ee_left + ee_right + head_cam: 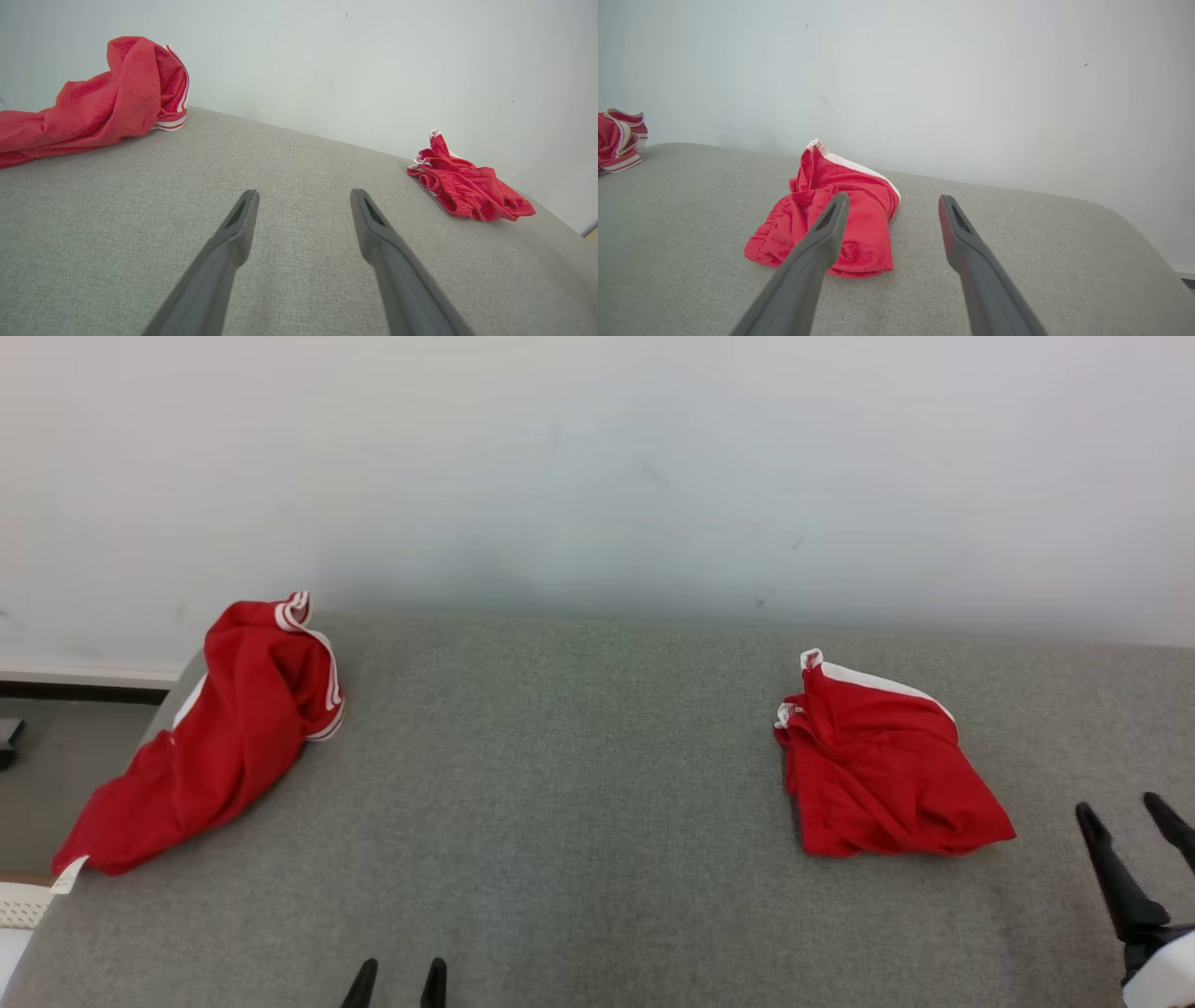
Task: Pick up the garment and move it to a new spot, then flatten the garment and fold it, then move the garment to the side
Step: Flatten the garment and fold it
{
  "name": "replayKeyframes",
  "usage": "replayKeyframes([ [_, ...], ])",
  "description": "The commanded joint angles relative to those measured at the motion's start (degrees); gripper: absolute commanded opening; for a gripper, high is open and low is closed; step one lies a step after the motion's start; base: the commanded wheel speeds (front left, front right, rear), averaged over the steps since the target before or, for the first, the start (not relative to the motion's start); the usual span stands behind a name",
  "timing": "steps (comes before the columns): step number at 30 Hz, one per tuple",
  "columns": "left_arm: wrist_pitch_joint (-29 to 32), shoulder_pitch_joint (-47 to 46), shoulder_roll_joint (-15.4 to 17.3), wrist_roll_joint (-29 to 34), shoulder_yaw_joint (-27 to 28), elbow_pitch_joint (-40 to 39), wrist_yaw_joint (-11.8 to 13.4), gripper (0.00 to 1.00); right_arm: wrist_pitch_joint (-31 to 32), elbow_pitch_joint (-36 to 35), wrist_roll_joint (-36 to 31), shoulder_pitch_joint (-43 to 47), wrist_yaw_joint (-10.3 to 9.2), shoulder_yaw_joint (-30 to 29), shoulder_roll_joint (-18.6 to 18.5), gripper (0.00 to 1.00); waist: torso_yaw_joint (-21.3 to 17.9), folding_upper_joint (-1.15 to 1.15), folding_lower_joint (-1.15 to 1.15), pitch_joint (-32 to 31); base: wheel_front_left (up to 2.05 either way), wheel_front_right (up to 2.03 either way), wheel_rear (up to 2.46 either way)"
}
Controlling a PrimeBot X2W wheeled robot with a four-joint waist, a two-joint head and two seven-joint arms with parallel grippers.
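Red cloth lies in two places on the grey cushion (579,821). The bundled garment (882,765) sits toward your right, roughly folded and resting flat, near the wall (597,457). The loose garment (215,737) lies crumpled at the far left corner, with its lower end draped over the cushion's edge.

Your right gripper (1118,803) stands open and empty, near the bundle's near right corner and not touching it. Your left gripper (401,963) is likewise open and empty, low at the middle and well apart from both pieces.

Findings, offered as judgement:
1. The bundle's fold looks slack, with puckered layers. A pinch on the top layer alone would likely peel it open as you lift.
2. The right fingers point past the bundle's edge. Closing from here would catch nothing, or only a hem.
3. The loose garment overhangs the corner. A tug at its low end, or a brush from an arm, could drag it off the cushion.
4. Both pieces match in colour. Confirm which one you are working on before committing.
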Motion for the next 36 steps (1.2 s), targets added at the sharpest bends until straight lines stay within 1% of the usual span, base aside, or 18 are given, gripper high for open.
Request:
replayKeyframes([
  [1,0.0,0.9,0.2,0.6,0.5,-0.4,0.2,1.00,-1.1,-0.7,-2.4,2.6,-0.13,-2.7,-0.2,1.00,-0.4,0.00,0.00,-0.6,0.00,0.00,0.00],
  [5,0.0,1.3,0.2,1.0,1.1,-1.0,0.4,1.00,-2.7,-2.9,-8.5,8.5,-0.13,-11.3,1.0,1.00,-0.6,0.00,0.00,-1.4,0.00,0.00,0.00],
  [7,0.0,1.6,0.2,1.1,1.3,-1.1,0.4,1.00,-3.0,-4.3,-11.1,11.1,-0.13,-15.2,2.3,1.00,-0.7,0.00,0.00,-1.5,0.00,0.00,0.00],
  [12,0.0,1.3,0.2,1.8,1.4,-1.5,0.1,1.00,-3.3,-8.0,-15.5,15.0,-0.13,-21.3,5.7,1.00,-0.2,0.00,0.00,-0.9,0.00,0.00,0.00],
  [16,0.0,0.3,0.2,3.2,1.7,-2.1,0.0,1.00,-1.4,-10.5,-17.6,14.4,-0.13,-22.6,7.3,1.00,0.6,0.00,0.00,0.2,0.00,0.00,0.00],
  [20,0.0,-1.3,0.2,4.1,1.5,-2.3,-0.4,1.00,1.9,-11.8,-19.1,10.2,-0.13,-21.8,7.7,1.00,1.9,0.00,0.00,2.9,0.00,0.00,0.00],
  [22,0.0,-2.8,0.2,4.8,1.4,-2.4,-0.7,1.00,3.7,-10.8,-20.0,7.3,-0.13,-20.9,7.4,1.00,2.8,0.00,0.00,5.0,0.00,0.00,0.00],
  [23,0.0,-3.7,0.2,5.1,1.4,-2.3,-0.7,1.00,4.4,-10.0,-20.4,5.5,-0.13,-20.4,7.4,0.89,3.2,0.00,0.00,6.0,0.00,0.00,0.00],
  [24,0.0,-4.6,0.2,5.5,1.4,-2.2,-1.0,1.00,5.2,-8.9,-20.8,3.8,-0.13,-19.7,7.5,0.44,3.7,0.00,0.00,6.9,0.00,0.00,0.00],
  [25,0.0,-5.3,0.2,6.1,1.4,-1.9,-1.1,1.00,6.0,-7.5,-21.3,2.2,-0.13,-18.8,7.6,0.02,4.1,0.00,0.00,7.6,0.00,0.00,0.00],
  [26,0.0,-6.2,0.3,6.6,1.4,-1.6,-1.2,1.00,6.5,-6.2,-21.9,0.5,-0.13,-17.9,7.5,0.00,4.6,0.00,0.00,8.4,0.00,0.00,0.00],
  [29,0.0,-8.7,0.4,7.4,1.5,-1.1,-1.4,1.00,7.0,-1.5,-22.6,-3.8,-0.12,-16.2,7.6,0.00,6.0,0.00,0.00,10.4,0.00,0.00,0.00],
  [30,0.0,-10.0,0.4,7.8,1.8,-0.9,-1.5,1.00,6.8,1.9,-23.2,-6.0,-0.12,-15.0,7.4,0.00,6.8,0.00,0.00,11.4,0.00,0.00,0.00],
  [36,0.0,-11.8,0.3,8.1,2.0,-0.3,-1.7,1.00,5.2,10.5,-23.3,-10.5,-0.12,-12.2,7.8,0.00,8.1,0.00,0.00,13.3,0.00,0.00,0.00],
])
